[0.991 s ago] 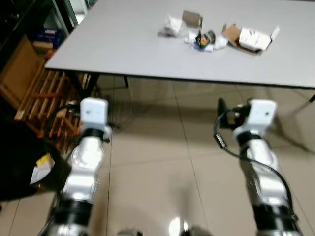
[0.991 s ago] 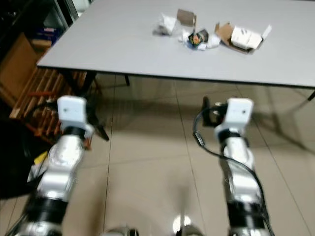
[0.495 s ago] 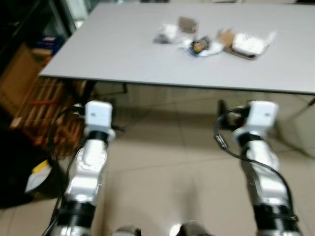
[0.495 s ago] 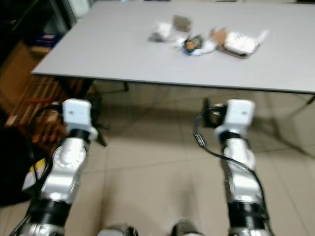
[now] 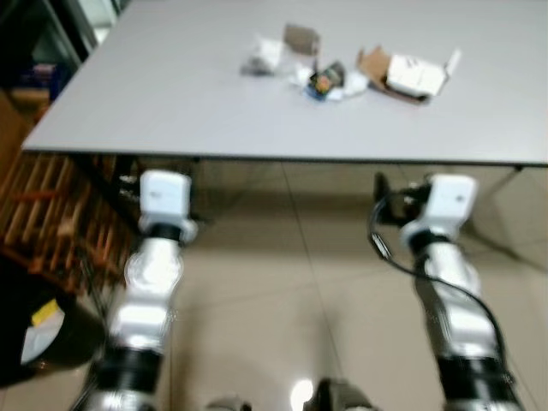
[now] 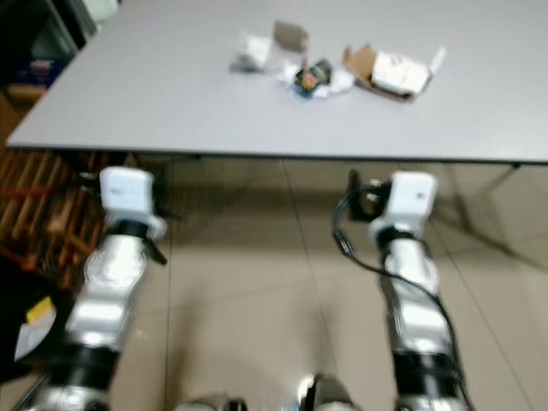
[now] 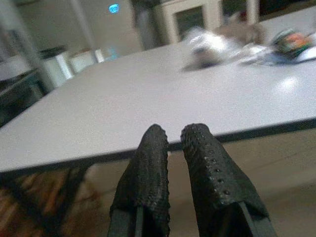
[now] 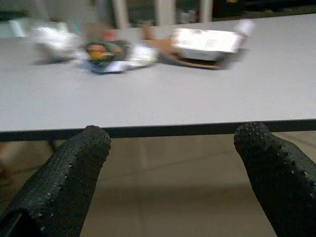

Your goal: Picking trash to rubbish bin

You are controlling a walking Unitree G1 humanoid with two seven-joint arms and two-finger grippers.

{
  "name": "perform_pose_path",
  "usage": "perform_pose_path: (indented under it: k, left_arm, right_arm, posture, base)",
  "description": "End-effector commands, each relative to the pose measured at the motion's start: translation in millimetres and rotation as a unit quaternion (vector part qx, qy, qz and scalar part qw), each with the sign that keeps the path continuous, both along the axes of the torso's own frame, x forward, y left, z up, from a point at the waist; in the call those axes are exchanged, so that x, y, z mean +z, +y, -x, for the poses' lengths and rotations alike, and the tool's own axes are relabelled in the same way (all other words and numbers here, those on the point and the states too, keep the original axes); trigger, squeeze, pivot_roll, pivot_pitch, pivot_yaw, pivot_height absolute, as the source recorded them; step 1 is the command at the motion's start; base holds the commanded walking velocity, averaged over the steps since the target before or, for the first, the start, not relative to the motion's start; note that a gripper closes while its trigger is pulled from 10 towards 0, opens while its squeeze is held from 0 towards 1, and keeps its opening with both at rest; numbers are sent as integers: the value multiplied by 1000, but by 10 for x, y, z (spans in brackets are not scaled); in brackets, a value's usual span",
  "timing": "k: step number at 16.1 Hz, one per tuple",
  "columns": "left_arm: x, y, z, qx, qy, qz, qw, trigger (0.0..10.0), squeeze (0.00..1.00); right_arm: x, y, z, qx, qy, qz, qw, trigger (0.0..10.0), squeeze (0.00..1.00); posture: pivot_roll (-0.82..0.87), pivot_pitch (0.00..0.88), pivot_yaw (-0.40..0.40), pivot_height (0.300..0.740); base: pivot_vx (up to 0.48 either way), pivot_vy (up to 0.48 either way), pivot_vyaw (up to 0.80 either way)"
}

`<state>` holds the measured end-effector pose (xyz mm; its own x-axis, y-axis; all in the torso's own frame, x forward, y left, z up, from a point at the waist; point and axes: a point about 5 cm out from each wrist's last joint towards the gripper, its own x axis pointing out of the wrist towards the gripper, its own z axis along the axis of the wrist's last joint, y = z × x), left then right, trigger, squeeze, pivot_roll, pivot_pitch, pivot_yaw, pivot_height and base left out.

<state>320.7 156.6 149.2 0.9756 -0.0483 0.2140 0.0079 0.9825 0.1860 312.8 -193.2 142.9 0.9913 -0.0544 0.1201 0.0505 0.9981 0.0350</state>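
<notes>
Nearest, both silver arms reach forward over the tiled floor (image 5: 300, 282), their wrists stopping just short of the table's front edge. The left gripper (image 7: 174, 136) has its two black fingers pressed almost together, holding nothing, and points at the table edge. The right gripper (image 8: 173, 140) has its fingers spread wide apart — nothing between them — and faces the same edge from just above its level. To the robot's left, a dark rubbish bin (image 5: 34, 330) with a bit of yellow and white inside sits on the floor beside a wooden slatted rack (image 5: 51, 214).

Farther off, on the grey table (image 5: 171, 94), the trash lies in a loose cluster well back from the front edge: a crumpled white wrapper (image 5: 261, 56), a small brown card piece (image 5: 300, 38) just behind it, a colourful crumpled packet (image 5: 325, 79) on white paper — and an opened cardboard box (image 5: 407, 74) with white contents to the right.
</notes>
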Motion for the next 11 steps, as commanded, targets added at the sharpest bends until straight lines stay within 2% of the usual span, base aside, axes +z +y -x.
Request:
perform_pose_path:
  k: [1, 11]
  left_arm:
    - [5, 107, 9, 15, 0, -7, 1000, 10000, 0]
    - [54, 107, -11, 14, -8, -7, 1000, 10000, 0]
  right_arm:
    - [28, 57, -4, 9, -8, -3, 1000, 10000, 0]
    - [29, 78, -7, 12, -10, -3, 1000, 10000, 0]
  posture:
    - [-8, 163, 49, 740]
    - [-10, 161, 51, 740]
  base:
    - [326, 0, 0]
    - [324, 0, 0]
